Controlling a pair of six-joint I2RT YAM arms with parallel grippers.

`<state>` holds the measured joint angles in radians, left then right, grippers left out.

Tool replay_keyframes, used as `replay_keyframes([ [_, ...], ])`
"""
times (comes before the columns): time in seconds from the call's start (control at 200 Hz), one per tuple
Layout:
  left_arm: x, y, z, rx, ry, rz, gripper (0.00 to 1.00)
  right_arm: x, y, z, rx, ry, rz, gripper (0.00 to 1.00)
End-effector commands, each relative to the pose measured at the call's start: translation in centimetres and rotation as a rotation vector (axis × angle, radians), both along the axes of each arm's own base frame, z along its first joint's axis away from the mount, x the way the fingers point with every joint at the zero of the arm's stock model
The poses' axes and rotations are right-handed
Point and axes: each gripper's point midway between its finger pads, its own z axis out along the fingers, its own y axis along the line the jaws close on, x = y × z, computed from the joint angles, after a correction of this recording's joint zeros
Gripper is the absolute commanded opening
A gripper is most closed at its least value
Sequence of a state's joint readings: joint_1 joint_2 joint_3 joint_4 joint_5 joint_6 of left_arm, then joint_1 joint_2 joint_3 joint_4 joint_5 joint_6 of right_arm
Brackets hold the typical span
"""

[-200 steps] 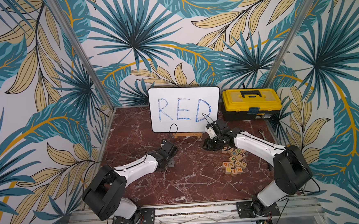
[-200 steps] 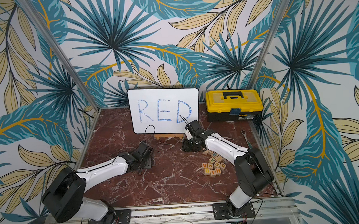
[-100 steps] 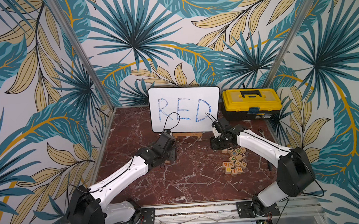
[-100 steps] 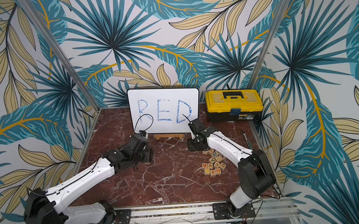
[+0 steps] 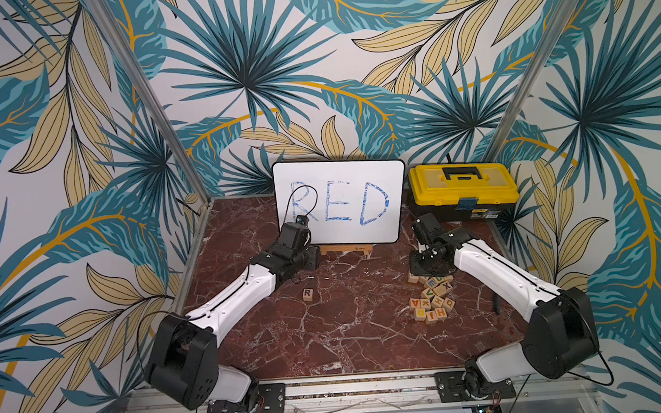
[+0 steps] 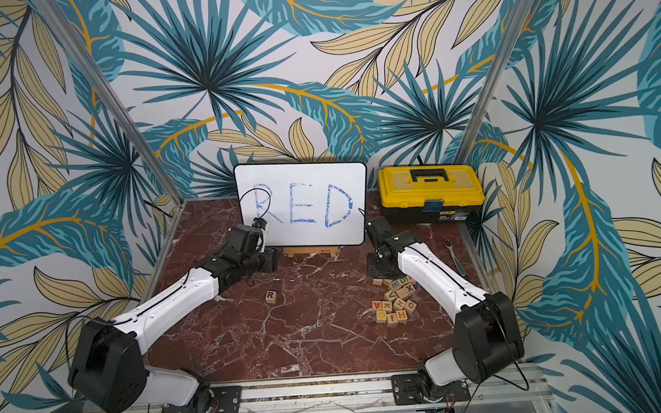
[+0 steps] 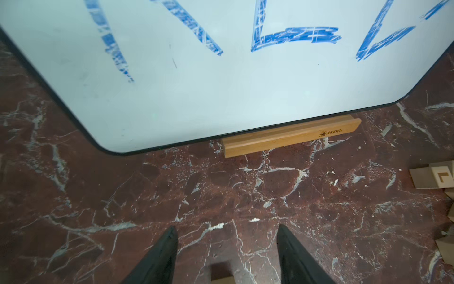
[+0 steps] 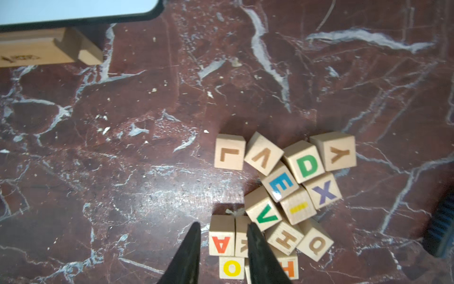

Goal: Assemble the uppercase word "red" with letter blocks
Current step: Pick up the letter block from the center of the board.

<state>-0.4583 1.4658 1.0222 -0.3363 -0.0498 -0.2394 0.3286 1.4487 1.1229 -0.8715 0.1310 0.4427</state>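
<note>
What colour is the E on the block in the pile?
Blue, on the E block, clearest in the right wrist view.

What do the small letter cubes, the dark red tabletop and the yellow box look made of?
Small letter cubes: pale unvarnished-looking wood, faint grain, printed coloured letters. Dark red tabletop: marble look with white veins and a slight sheen; possibly only a printed surface. Yellow box: moulded plastic by its look, smooth lid, black handle.

My red marble table [image 5: 329, 333] carried a lone R block [image 5: 307, 294], a cluster of letter blocks [image 5: 431, 299], the whiteboard's wooden stand [image 5: 345, 250] and a yellow toolbox [image 5: 462, 191].
</note>
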Motion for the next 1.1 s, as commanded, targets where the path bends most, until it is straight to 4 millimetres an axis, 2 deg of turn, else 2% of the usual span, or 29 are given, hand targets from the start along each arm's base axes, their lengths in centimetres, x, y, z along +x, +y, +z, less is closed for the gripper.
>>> replay_keyframes([
  [0.0, 2.8, -1.5, 4.2, -0.068, -0.144, -0.078, 0.65, -2.1, -2.1, -1.3, -0.045, 0.066, -0.083, 0.34],
  [0.275, 3.6, -0.1, 4.0, -0.033, -0.158, -0.114, 0.64, -3.1, -3.2, -3.9, -0.029, 0.122, -0.144, 0.34],
  [0.466, 3.4, -0.1, 3.7, -0.030, -0.152, -0.132, 0.64, -3.3, -4.2, -5.2, -0.023, 0.136, -0.180, 0.34],
  [0.701, 3.2, 0.3, 4.1, -0.020, -0.167, -0.131, 0.64, -2.4, -4.7, -6.1, -0.014, 0.156, -0.198, 0.34],
  [0.976, 3.0, 0.6, 4.5, -0.016, -0.180, -0.126, 0.64, -0.7, -3.9, -7.3, 0.067, 0.131, -0.284, 0.34],
  [1.097, 2.9, 0.7, 4.5, -0.016, -0.180, -0.125, 0.64, -0.9, -3.8, -7.3, 0.088, 0.126, -0.336, 0.36],
])
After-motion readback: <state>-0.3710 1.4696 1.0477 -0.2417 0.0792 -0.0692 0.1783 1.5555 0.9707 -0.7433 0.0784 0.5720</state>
